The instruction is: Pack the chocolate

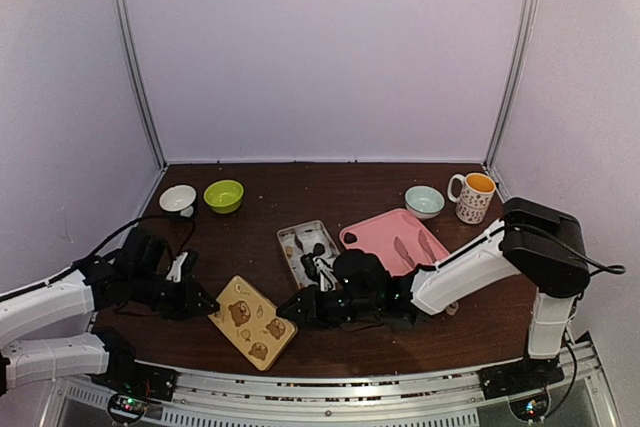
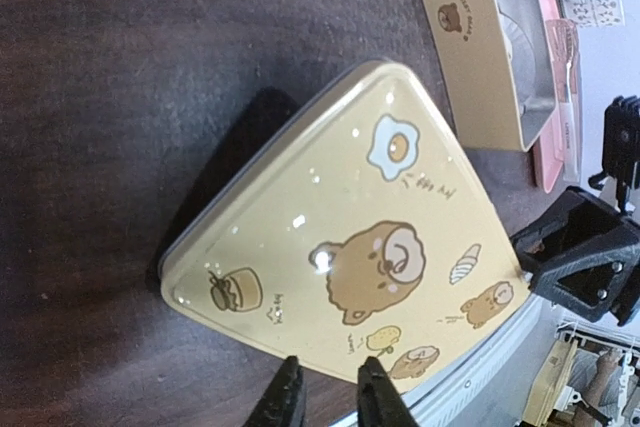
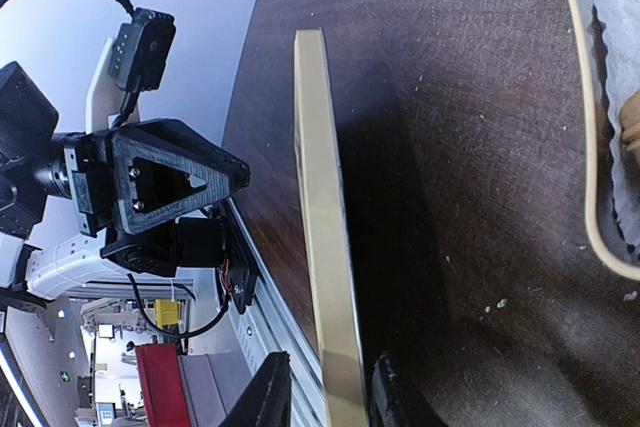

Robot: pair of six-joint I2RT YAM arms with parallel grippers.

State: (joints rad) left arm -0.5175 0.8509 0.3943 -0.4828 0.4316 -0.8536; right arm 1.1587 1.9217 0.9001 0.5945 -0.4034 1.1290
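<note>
Tan lid (image 2: 375, 247): bear, fried egg, honey jar drawings, each with tiny handwriting beside it. Too small and turned sideways, cannot read.

Tan tin (image 2: 478, 42), at 1 o'clock from lid: bear face on side wall with small print next to it. Cannot read.

Mug (image 2: 603, 5), far at 1 o'clock: small dark marks. Cannot read.

No clear words or numbers anywhere.

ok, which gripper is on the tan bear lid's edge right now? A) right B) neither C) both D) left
A: only the right gripper straddles the rim of the tan lid, one finger on either side, per both wrist views.
</note>
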